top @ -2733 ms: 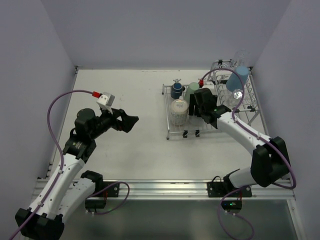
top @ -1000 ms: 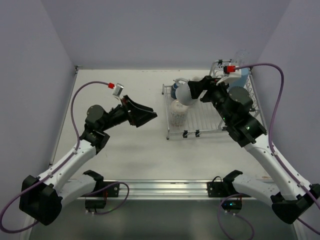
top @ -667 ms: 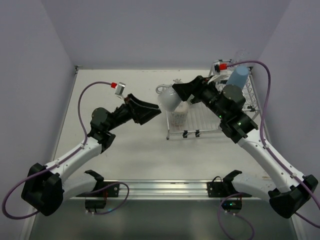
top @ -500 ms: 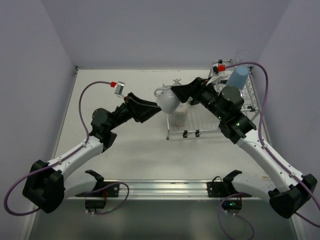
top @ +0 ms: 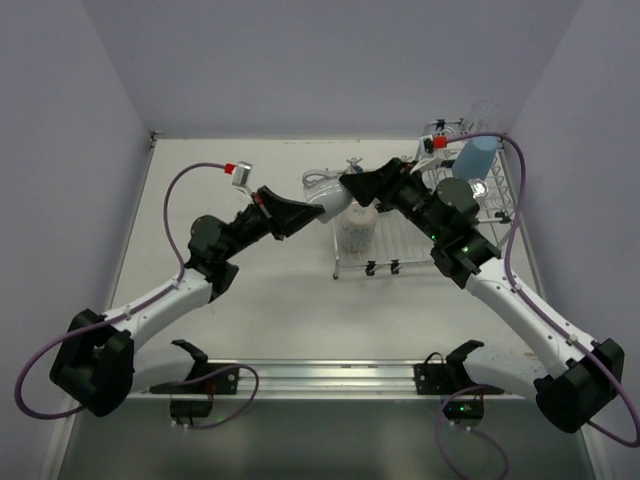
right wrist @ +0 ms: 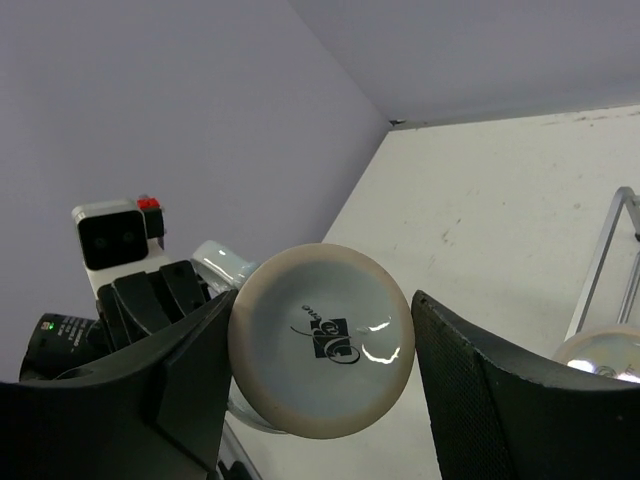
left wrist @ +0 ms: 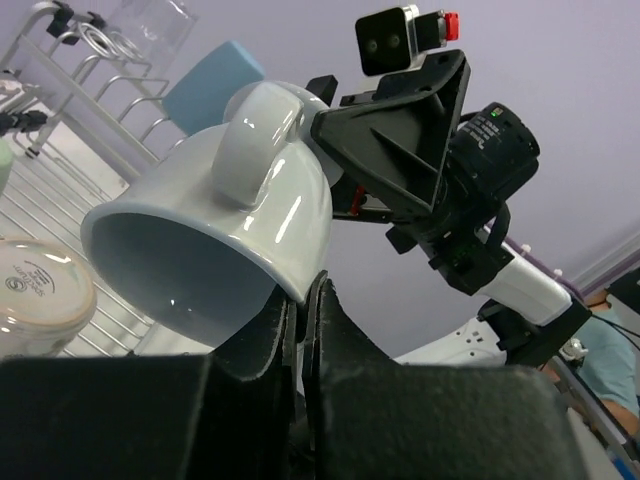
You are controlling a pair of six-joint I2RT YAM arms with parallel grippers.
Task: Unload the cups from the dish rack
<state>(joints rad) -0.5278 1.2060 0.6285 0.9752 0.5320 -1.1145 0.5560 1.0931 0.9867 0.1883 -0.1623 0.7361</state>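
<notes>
Filling most of the top view, the table [top: 270, 300] carries the dish rack [top: 392, 250] right of centre. Above the table, just left of the rack, the 2 arms meet tip to tip. The right gripper [right wrist: 320, 340] is clamped on the white handled mug [top: 323, 200], with 1 finger on each side of its base, and holds it tipped sideways off the table. The left gripper [left wrist: 300, 325] has its fingers close together at the mug's lower rim; whether they pinch it I cannot tell. A light blue tumbler [top: 475, 157] sits on the raised section at the upper right. A whitish patterned cup sits in the left part of the grid.
</notes>
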